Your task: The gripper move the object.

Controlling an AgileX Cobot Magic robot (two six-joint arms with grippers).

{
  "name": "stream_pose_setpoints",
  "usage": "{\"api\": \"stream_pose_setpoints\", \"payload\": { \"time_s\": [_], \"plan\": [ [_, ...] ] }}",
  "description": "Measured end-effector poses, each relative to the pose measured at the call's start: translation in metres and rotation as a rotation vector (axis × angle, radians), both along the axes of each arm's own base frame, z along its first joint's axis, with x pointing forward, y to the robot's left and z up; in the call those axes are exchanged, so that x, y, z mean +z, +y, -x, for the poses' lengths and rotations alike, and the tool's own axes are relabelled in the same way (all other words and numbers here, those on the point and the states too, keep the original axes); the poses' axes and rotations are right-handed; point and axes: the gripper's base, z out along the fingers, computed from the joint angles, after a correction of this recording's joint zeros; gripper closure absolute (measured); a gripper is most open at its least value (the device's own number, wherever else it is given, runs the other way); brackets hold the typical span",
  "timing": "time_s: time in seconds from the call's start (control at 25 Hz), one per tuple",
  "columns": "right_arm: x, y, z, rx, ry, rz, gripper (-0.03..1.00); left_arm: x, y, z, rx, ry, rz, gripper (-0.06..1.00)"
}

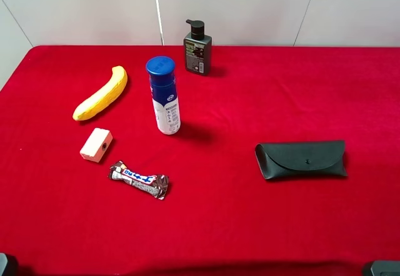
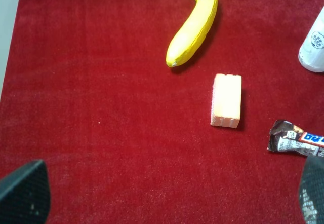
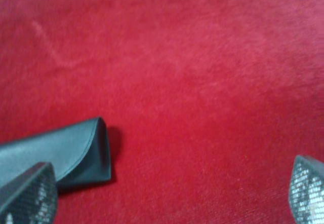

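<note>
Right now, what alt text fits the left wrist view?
A white rectangular block lies on a red cloth, with a banana beyond it and a candy bar beside it. Both left gripper fingertips sit wide apart, holding nothing.

Deep red velvety cloth-covered surface [image 1: 250, 226], uniform, no pattern. Curved yellow banana [image 1: 102, 93], darker tip. Small pale peach-white rectangular block [image 1: 96, 145], faint orange tint on its edges. Shiny brown-and-white wrapped candy bar [image 1: 139, 180], blue lettering on a white band, crimped silver-brown ends. White cylindrical plastic bottle with a blue cap [image 1: 164, 95], blue printed label. Dark grey pump bottle with a black dispenser [image 1: 197, 49], small light print on its label. Matte black leather-look glasses case [image 1: 301, 159], one dark snap. Left pincer fingertips [image 2: 24, 193] black, fine mesh texture; right pincer fingertips [image 3: 28, 193] grey-black, dotted grid pattern.
</note>
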Motion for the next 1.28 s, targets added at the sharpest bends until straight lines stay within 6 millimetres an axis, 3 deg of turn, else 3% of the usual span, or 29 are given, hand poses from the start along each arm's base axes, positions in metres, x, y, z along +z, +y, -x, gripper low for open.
{"api": "stream_pose_setpoints", "payload": {
  "time_s": [0.44, 1.28],
  "plan": [
    [0.002, 0.002, 0.029, 0.002, -0.184, 0.019, 0.27, 0.000, 0.000, 0.000, 0.000, 0.000, 0.000, -0.03],
    [0.002, 0.004, 0.029, 0.028, -0.185, 0.022, 0.27, 0.000, 0.000, 0.000, 0.000, 0.000, 0.000, -0.03]
  ]
}}
